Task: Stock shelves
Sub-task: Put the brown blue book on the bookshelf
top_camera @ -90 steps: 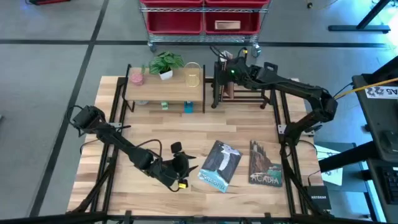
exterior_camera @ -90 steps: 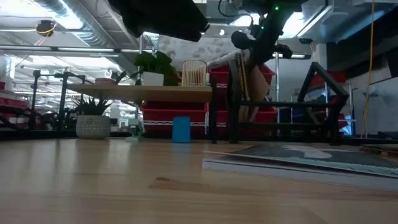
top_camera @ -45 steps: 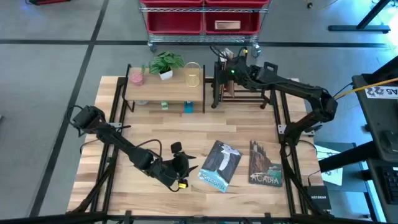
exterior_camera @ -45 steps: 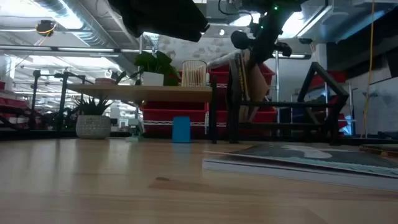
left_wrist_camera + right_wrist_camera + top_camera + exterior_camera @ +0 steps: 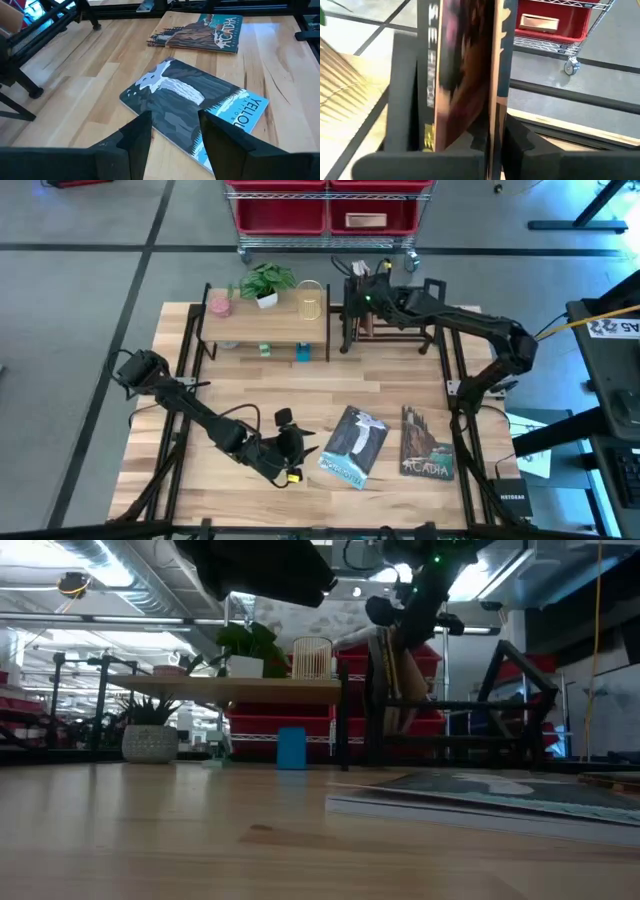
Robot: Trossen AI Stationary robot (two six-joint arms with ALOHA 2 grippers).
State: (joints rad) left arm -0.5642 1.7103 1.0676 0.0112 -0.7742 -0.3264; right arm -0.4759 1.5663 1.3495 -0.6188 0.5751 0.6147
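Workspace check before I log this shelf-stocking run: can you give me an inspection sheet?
Surface: light wooden table, bare in the middle.
Job's things: wood-topped shelf; black metal book rack with upright books; Yellowstone book and Acadia book lying flat.
Clutter: green plant, pink cup, slatted holder on shelf.
Grippers: right gripper at the rack, jaws shut on an upright book; left gripper open beside the Yellowstone book.
Cables: yellow cable.
Surroundings: cart with red bins.

I see a wheeled cart (image 5: pixel 328 225) with red bins (image 5: pixel 325 212) beyond the table (image 5: pixel 240 390), well past my right gripper (image 5: pixel 358 280).
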